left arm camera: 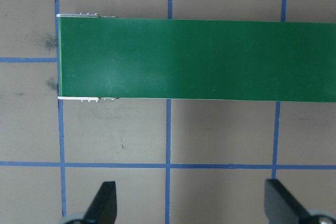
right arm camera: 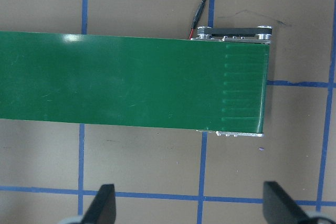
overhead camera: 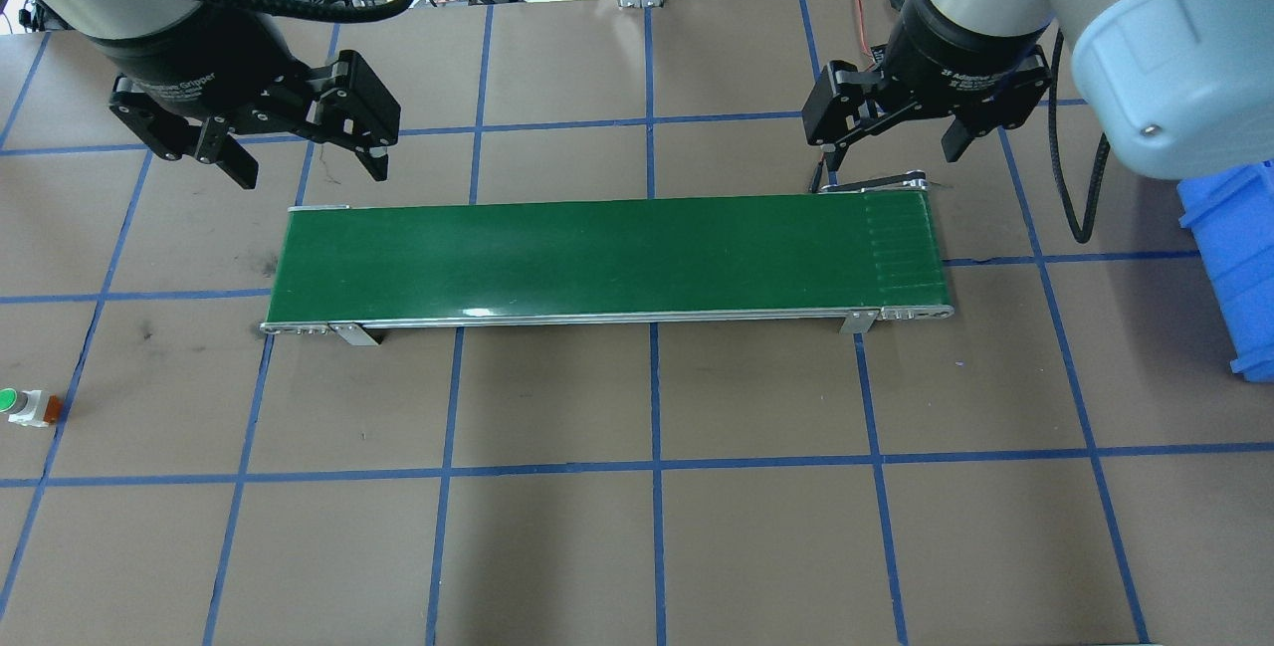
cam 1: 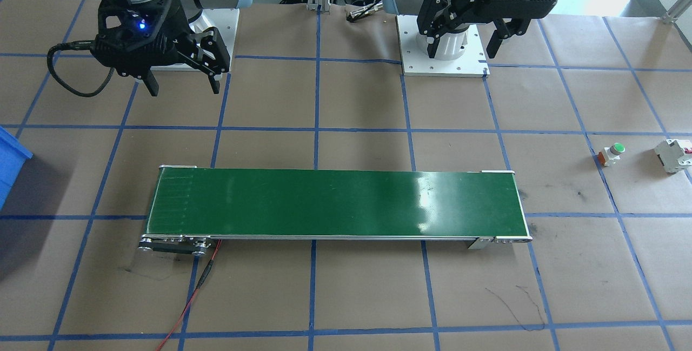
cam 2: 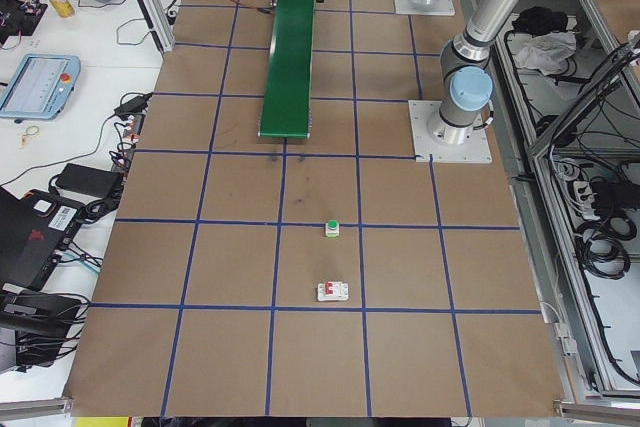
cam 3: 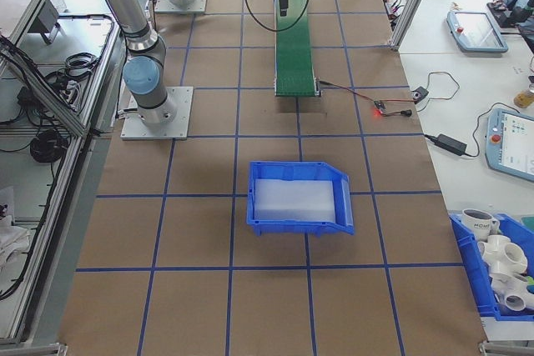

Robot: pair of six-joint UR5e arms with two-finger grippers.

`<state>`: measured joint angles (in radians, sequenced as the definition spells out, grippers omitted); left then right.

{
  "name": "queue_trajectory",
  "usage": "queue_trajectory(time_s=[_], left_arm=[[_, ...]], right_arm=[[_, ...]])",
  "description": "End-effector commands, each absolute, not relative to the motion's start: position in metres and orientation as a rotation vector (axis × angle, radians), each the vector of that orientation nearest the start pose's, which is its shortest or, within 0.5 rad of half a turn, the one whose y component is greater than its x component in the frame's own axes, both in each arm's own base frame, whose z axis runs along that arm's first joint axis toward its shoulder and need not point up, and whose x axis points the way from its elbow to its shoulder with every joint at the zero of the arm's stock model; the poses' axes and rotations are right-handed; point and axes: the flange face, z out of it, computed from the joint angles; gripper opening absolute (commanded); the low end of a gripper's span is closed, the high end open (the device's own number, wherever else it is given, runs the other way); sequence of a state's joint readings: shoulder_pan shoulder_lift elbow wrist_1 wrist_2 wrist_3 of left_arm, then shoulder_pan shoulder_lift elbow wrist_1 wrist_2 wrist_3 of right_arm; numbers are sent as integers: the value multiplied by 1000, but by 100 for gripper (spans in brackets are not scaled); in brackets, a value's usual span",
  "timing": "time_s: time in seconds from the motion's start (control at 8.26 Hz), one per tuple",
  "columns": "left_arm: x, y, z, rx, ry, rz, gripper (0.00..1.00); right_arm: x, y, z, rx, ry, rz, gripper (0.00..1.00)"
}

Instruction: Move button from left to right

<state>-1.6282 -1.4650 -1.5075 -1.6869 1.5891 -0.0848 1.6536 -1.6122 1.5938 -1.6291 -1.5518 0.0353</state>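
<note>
The button (cam 1: 612,153) stands upright on the brown surface (cam 1: 367,297), well off the conveyor belt's (cam 1: 335,202) left-arm end, with the white breaker (cam 1: 673,154) near it, farther from the belt. The left gripper (overhead camera: 304,156) hangs above the belt's left end, jaws wide apart and holding nothing. The right gripper (overhead camera: 891,138) hangs over the opposite end, jaws likewise spread and holding nothing. A blue bin (overhead camera: 1234,268) sits beyond that end

One button (cam 1: 614,152), one breaker (cam 1: 673,154), one conveyor belt (cam 1: 335,204), one blue bin (cam 3: 299,198) and two grippers, left (overhead camera: 304,160) and right (overhead camera: 889,150).
</note>
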Motion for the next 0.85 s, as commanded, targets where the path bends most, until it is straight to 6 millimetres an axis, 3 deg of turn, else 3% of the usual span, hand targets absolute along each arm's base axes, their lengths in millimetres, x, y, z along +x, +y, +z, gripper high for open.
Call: queue_trajectory(time_s=[0.0, 0.12, 0.24, 0.61, 0.73], left_arm=[[-155, -440, 554, -13, 3122, -78, 100], [-139, -448, 555, 23, 3119, -89, 100], [-95, -459, 555, 13, 3113, -95, 100], [74, -483, 537, -36, 3096, -81, 100], [116, -489, 515, -72, 3102, -48, 100]], right_arm=[[175, -469, 502, -75, 3116, -115, 100], [174, -469, 503, -78, 3117, -118, 100], [174, -469, 503, -77, 3119, -118, 100], [175, -469, 503, -78, 3116, -118, 100], [174, -469, 503, -78, 3117, -118, 100]])
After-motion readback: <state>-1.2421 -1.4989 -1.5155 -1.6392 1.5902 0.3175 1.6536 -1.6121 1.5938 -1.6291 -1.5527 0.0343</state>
